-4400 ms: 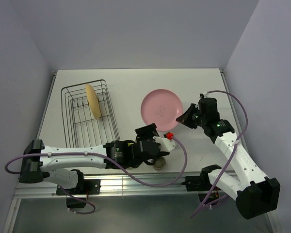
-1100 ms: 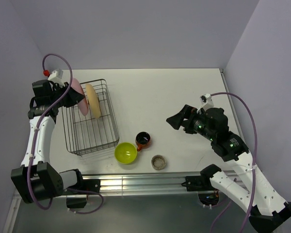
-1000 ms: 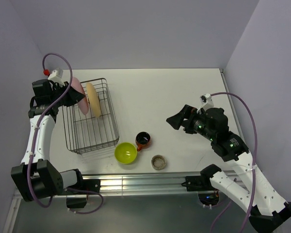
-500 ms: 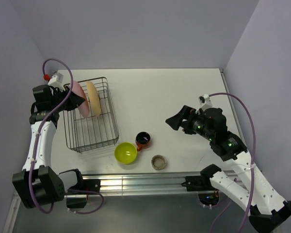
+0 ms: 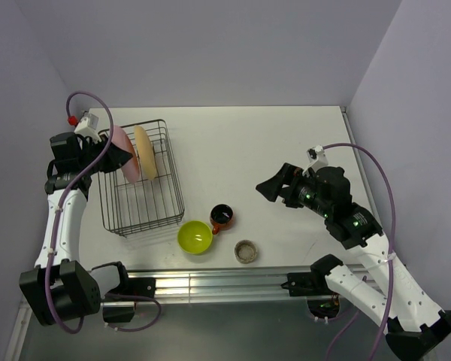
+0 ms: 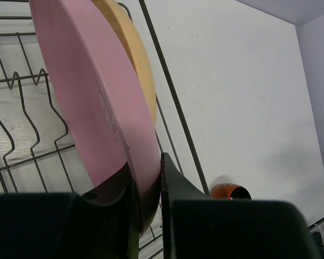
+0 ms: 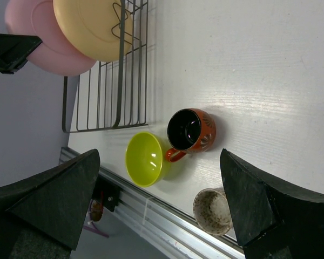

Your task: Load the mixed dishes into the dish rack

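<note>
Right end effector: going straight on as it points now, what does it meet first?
Probably the red-orange mug, or the table right beside it: the mug sits nearly centred between the right end effector's open fingers in its wrist view. Depth is unclear.

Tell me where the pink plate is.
Top view, left side: the pink plate is held on edge in the left gripper at the far end of the dish rack, just left of the yellow plate.

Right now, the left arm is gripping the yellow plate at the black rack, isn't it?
Not the yellow one: the left gripper is shut on the pink plate at the dish rack. The yellow-orange plate stands in the rack beside it, ungripped. The left wrist view shows this.
</note>
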Tool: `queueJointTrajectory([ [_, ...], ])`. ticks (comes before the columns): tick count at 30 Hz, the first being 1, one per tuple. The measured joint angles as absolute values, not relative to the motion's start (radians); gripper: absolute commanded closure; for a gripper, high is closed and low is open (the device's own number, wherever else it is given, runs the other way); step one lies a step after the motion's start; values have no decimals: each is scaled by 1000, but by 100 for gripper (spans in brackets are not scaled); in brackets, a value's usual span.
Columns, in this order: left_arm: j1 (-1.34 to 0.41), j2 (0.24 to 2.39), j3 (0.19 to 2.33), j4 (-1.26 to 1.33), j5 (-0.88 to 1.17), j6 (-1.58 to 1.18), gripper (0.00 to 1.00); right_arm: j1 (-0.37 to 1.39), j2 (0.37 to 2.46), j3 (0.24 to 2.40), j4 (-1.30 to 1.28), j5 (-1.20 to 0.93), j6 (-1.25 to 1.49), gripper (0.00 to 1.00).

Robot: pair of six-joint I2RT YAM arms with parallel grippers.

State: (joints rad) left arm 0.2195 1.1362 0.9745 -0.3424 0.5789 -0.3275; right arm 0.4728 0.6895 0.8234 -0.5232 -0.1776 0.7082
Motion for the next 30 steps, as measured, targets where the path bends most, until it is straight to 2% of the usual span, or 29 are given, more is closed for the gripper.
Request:
queueJointTrajectory([
  [15,221,1221,986,-351,598,-310,100,473,704,823,-523,-178,707,0],
  [21,221,1306,1033,-376,595,-313,90,473,730,823,-510,-188,699,0],
  [27,224,1380,1113,-398,591,-329,65,477,803,794,-463,-216,682,0],
  [28,224,1394,1132,-402,596,-334,54,480,812,782,-461,-219,682,0],
  [29,224,1407,1151,-406,599,-335,34,484,819,775,-461,-220,682,0],
  [30,224,1422,1171,-406,601,-343,23,490,828,770,-460,-220,681,0],
])
